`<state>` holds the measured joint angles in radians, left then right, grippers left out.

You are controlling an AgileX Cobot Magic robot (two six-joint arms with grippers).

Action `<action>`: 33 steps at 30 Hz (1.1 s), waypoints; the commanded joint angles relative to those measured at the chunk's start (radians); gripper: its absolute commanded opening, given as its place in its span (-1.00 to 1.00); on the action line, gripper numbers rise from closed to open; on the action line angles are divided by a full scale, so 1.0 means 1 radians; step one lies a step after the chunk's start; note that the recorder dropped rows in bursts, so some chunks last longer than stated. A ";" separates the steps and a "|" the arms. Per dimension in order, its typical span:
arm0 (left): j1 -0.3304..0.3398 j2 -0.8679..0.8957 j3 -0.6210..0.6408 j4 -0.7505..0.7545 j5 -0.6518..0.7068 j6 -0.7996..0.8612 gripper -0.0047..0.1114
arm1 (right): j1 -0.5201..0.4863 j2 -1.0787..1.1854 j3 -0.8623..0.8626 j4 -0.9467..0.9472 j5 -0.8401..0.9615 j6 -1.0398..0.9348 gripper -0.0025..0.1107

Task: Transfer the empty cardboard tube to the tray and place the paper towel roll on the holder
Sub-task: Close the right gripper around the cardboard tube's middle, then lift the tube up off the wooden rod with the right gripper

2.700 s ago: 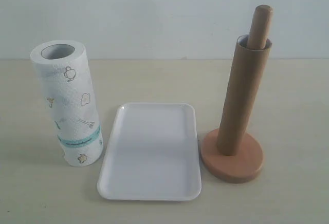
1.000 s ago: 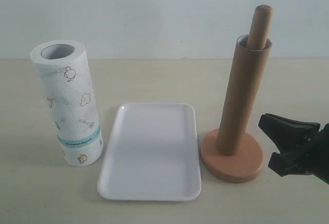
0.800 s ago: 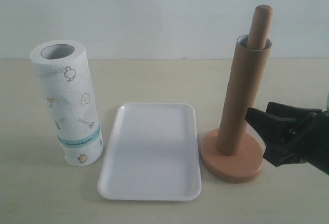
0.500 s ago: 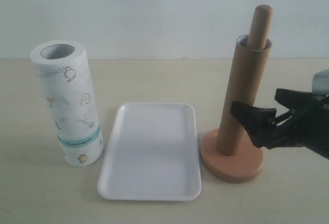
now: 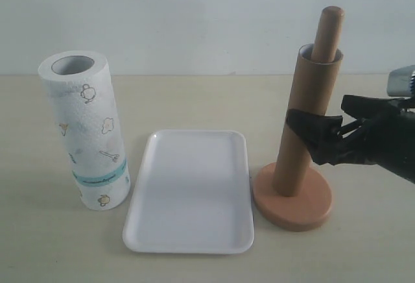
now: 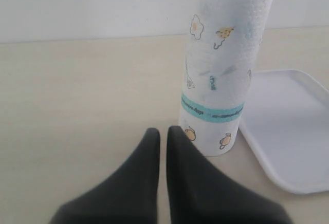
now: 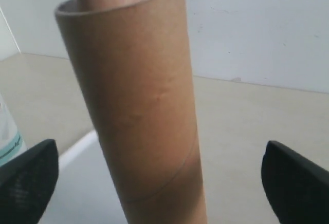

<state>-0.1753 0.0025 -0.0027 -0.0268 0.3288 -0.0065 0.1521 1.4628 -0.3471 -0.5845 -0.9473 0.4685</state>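
The brown cardboard tube (image 5: 305, 121) stands upright, sleeved over the holder's pole (image 5: 329, 33), on the round wooden base (image 5: 293, 198). My right gripper (image 5: 318, 109) is open at mid-height of the tube, one finger in front of it and one behind. In the right wrist view the tube (image 7: 139, 106) stands between the two wide-apart fingers (image 7: 28, 178), with a gap on each side. The paper towel roll (image 5: 84, 130) stands upright left of the white tray (image 5: 188, 192). My left gripper (image 6: 163, 131) is shut and empty, well above the table, with the roll (image 6: 221, 80) ahead of it.
The tray's rim (image 6: 288, 131) lies just past the roll in the left wrist view. A pale wall runs behind the beige table (image 5: 207, 101). The left gripper does not show in the exterior view.
My right gripper came in from the right edge, rose and moved left until its open fingers straddle the cardboard tube. Roll, tray and holder have not moved.
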 commanded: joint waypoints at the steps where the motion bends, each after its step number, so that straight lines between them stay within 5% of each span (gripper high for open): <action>1: 0.003 -0.003 0.003 -0.011 -0.016 0.007 -0.85 | 0.030 0.084 -0.041 0.002 0.002 0.011 0.88; 14: 0.003 -0.003 0.003 -0.011 -0.016 0.007 -0.85 | 0.068 0.223 -0.124 0.070 0.082 -0.025 0.83; 16: 0.003 -0.003 0.003 -0.011 -0.016 0.007 -0.85 | 0.068 0.223 -0.124 0.073 0.082 -0.034 0.63; 19: 0.003 -0.003 0.003 -0.011 -0.016 0.007 -0.85 | 0.068 0.223 -0.124 0.073 0.085 -0.034 0.06; 23: 0.003 -0.003 0.003 -0.011 -0.016 0.007 -0.85 | 0.068 0.223 -0.124 0.022 0.096 -0.025 -0.98; 33: 0.003 -0.003 0.003 -0.011 -0.016 0.007 -0.85 | 0.068 0.172 -0.124 0.017 0.117 0.000 -0.96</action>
<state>-0.1753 0.0025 -0.0027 -0.0268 0.3288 -0.0065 0.2199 1.6717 -0.4700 -0.5655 -0.8484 0.4562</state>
